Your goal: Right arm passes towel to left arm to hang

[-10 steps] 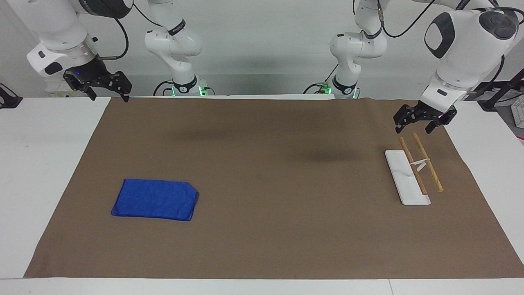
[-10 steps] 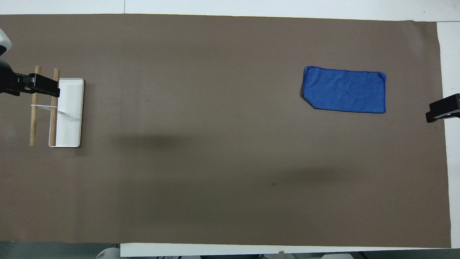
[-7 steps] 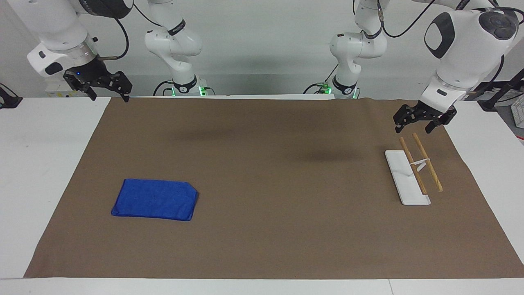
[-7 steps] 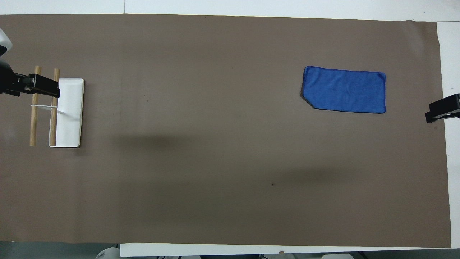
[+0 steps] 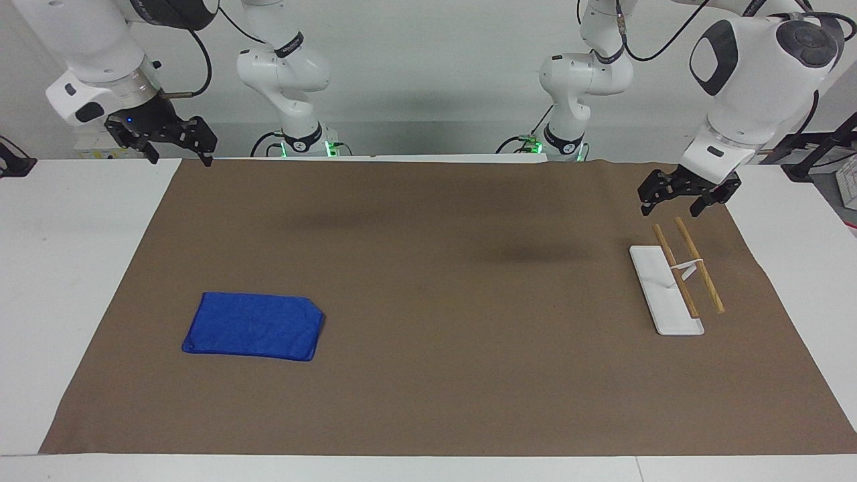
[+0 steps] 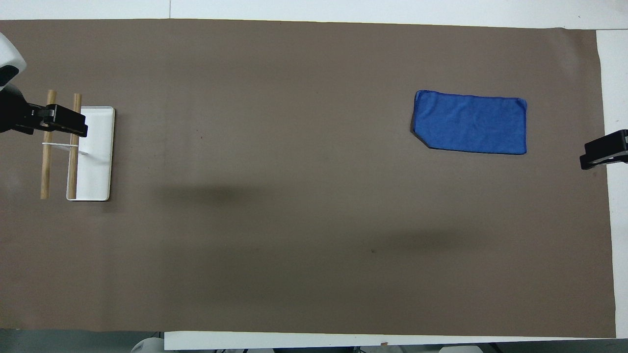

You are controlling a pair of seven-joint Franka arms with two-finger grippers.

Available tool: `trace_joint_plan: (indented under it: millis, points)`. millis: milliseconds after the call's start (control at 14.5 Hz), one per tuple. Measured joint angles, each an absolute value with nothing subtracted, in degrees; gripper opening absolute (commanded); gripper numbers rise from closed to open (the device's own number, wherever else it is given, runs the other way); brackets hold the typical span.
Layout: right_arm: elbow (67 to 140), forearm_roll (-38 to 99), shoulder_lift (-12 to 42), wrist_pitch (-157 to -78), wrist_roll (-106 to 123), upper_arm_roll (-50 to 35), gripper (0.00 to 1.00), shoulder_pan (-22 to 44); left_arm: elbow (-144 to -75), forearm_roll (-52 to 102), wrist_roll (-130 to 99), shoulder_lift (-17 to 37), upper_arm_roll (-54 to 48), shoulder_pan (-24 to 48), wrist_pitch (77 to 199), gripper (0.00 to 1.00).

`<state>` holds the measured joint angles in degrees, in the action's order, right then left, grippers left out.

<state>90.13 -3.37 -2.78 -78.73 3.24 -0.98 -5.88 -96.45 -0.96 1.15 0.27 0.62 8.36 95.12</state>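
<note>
The blue towel (image 5: 254,326) (image 6: 470,122) lies flat and folded on the brown mat, toward the right arm's end of the table. My right gripper (image 5: 179,159) hangs open and empty in the air near the mat's edge closest to its base, well apart from the towel. My left gripper (image 5: 669,210) is open and empty too. It hovers well above the robot-side ends of the two wooden rods (image 5: 699,276) of the hanging rack, without touching them.
The rack's white tray (image 5: 659,294) (image 6: 95,171) stands at the left arm's end of the mat, its rods raised beside it. The brown mat (image 5: 455,281) covers most of the white table.
My left gripper has shifted slightly toward the table's middle, still above the rods. The right gripper and the towel have stayed where they were.
</note>
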Motion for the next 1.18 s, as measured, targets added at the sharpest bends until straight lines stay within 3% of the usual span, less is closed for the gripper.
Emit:
trace_joint_plan:
  millis: [346, 622, 899, 1176]
  points:
    - [90.4, -0.3, -0.6, -86.0, 3.5, -1.3, 1.00, -5.6, -96.5, -1.0, 1.0, 0.3, 0.6, 8.4, 94.8, 0.99]
    - [86.5, -0.2, 11.4, -94.5, 3.5, -1.5, 1.00, -3.7, -96.5, -1.0, 0.8, 0.3, 0.6, 8.4, 94.8, 0.99]
    - [85.6, -0.2, 23.1, -108.0, 0.4, -1.4, 1.00, -2.9, -96.5, -1.0, 0.8, 0.3, 0.6, 8.4, 94.7, 0.99]
    - [90.7, -0.1, 27.6, -117.0, -0.1, -1.4, 1.00, -2.8, -96.7, -1.0, 0.7, 0.3, 0.6, 8.4, 94.7, 0.99]
